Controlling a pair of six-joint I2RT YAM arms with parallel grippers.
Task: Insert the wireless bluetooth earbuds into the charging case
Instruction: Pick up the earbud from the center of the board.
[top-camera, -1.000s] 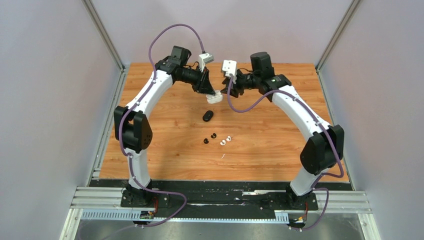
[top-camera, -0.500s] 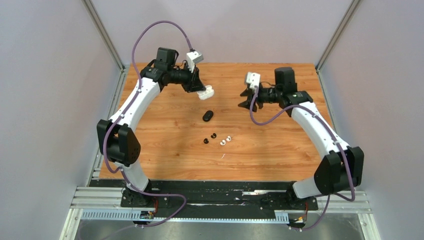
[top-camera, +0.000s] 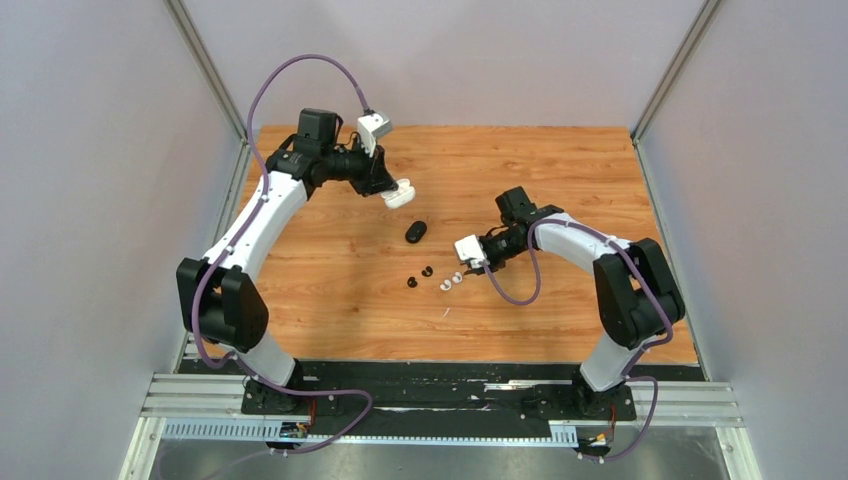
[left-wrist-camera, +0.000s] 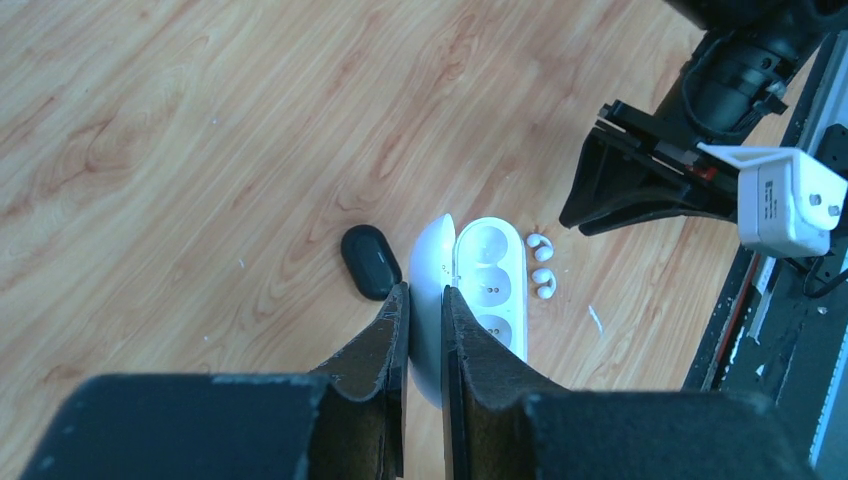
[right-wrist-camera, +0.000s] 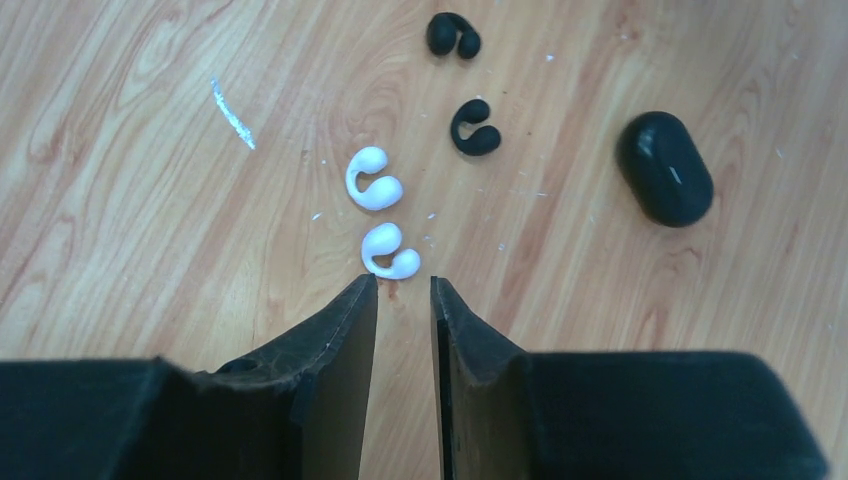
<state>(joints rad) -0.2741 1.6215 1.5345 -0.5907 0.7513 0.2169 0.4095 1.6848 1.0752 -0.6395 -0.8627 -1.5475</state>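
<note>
Okay, left gripper (left-wrist-camera: 425, 300) is pinching the white charging case (left-wrist-camera: 490, 285), so I'd close the empty, slightly parted right gripper (right-wrist-camera: 400, 290) on the nearest white earbud (right-wrist-camera: 390, 252).

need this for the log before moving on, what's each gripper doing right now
Left gripper: shut on the lid of the open white charging case.
Right gripper: slightly open, holding nothing, tips beside a white earbud.
</note>
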